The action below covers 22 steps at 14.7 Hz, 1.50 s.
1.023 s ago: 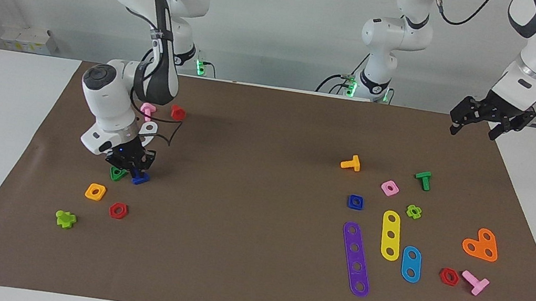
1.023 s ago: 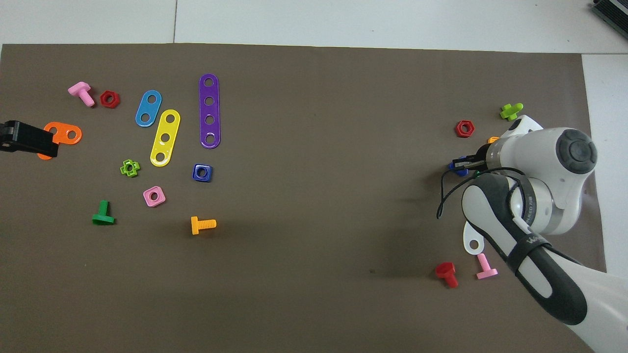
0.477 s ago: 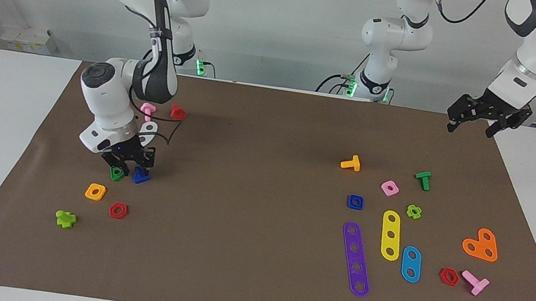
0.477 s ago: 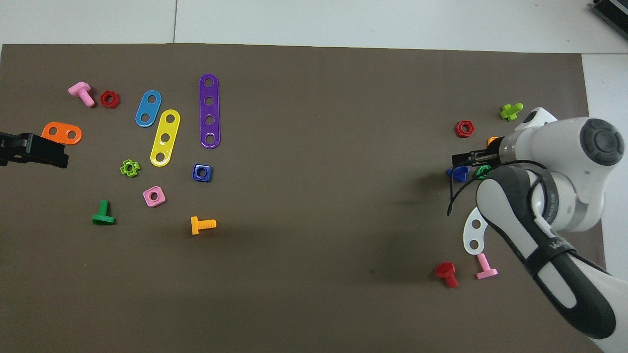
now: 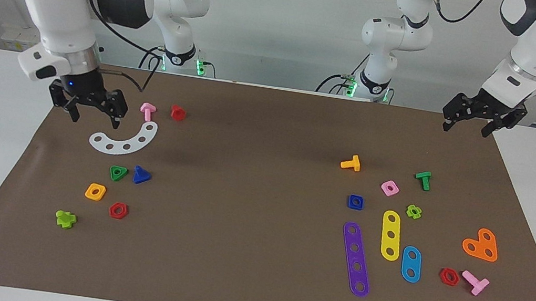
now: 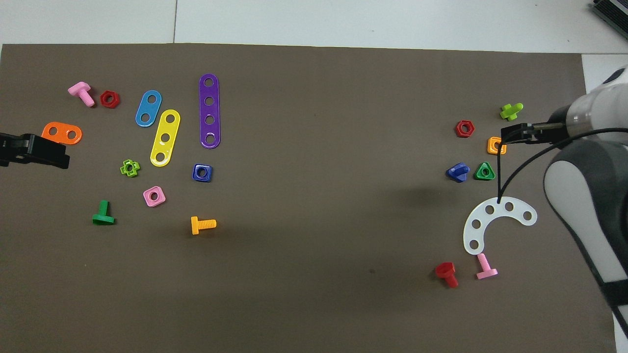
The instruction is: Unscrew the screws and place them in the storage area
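Note:
The dark-blue bolt with the triangular head (image 5: 141, 174) lies on the brown mat (image 5: 254, 170) beside a green triangular nut (image 5: 118, 173), toward the right arm's end; it also shows in the overhead view (image 6: 457, 172). My right gripper (image 5: 95, 118) is open and empty, raised over the mat's edge beside the white curved strip (image 5: 124, 139). In the overhead view the right gripper (image 6: 512, 133) covers part of an orange square nut (image 6: 494, 145). My left gripper (image 5: 465, 128) is open and empty, waiting raised over the mat's corner at its own end.
Near the blue bolt lie a red hex nut (image 5: 118, 210), a lime bolt (image 5: 65, 219), a pink bolt (image 5: 147, 111) and a red bolt (image 5: 178, 112). At the left arm's end lie a blue square nut (image 5: 355, 202), coloured strips (image 5: 356, 259) and several more bolts and nuts.
My right gripper let go of the blue bolt, rose and drew back toward the robots. The bolt now lies free beside the green nut. The left gripper shifted only slightly.

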Each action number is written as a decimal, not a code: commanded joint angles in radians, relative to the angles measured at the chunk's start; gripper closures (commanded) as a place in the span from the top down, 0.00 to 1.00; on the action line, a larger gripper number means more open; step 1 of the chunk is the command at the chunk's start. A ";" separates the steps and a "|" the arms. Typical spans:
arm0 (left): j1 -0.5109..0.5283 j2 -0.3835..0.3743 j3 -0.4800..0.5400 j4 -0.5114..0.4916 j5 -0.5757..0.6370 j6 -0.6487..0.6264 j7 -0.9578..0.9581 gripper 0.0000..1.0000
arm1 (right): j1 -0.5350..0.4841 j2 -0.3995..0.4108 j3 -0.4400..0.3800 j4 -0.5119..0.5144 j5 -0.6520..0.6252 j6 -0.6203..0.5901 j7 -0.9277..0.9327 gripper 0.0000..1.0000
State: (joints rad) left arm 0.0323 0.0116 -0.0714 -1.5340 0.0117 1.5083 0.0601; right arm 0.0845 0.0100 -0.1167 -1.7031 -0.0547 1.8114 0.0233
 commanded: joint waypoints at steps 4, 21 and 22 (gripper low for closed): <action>-0.005 -0.032 0.005 -0.038 -0.013 -0.002 -0.008 1.00 | -0.034 0.008 0.009 0.214 -0.005 -0.264 0.014 1.00; -0.005 -0.032 0.005 -0.035 -0.013 0.000 -0.008 1.00 | -0.023 -0.094 0.022 0.034 -0.001 -0.231 0.009 1.00; -0.005 -0.032 0.005 -0.035 -0.013 0.001 -0.009 1.00 | -0.023 -0.094 0.022 0.033 0.006 -0.231 0.009 1.00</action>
State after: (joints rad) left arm 0.0323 0.0091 -0.0717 -1.5403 0.0117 1.5083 0.0601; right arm 0.0644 -0.0546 -0.1004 -1.6396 -0.0558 1.5757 0.0252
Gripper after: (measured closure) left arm 0.000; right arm 0.000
